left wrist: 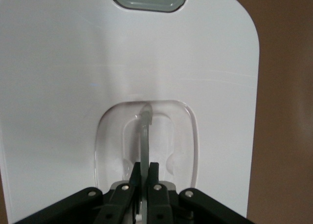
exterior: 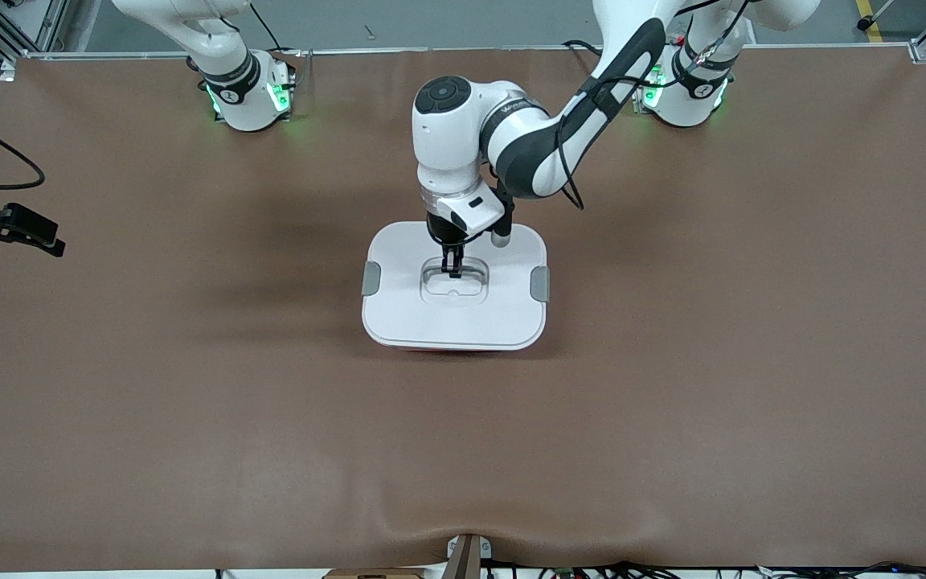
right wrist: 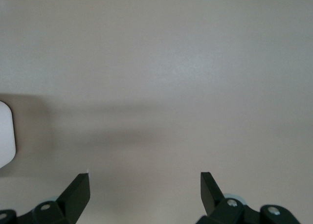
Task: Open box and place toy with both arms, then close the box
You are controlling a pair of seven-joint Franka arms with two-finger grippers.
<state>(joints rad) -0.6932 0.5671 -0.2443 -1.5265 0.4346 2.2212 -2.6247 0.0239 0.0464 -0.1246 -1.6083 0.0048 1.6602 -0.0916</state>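
The left gripper (left wrist: 145, 177) pinches the box (exterior: 399, 314) lid's handle (left wrist: 145, 136) tight between its jaws. The right gripper (right wrist: 145, 187) waits over the table (exterior: 190, 402), jaws wide, holding nothing.

The white lid (exterior: 455, 305) hides the box's inside; the box's pink body barely shows.

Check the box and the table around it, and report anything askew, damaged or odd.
Nothing stands out. The box sits flat mid-table with its white lid seated squarely and both grey clips in place. The left gripper is shut on the lid's recessed handle. The right gripper waits open over bare table at the right arm's end.
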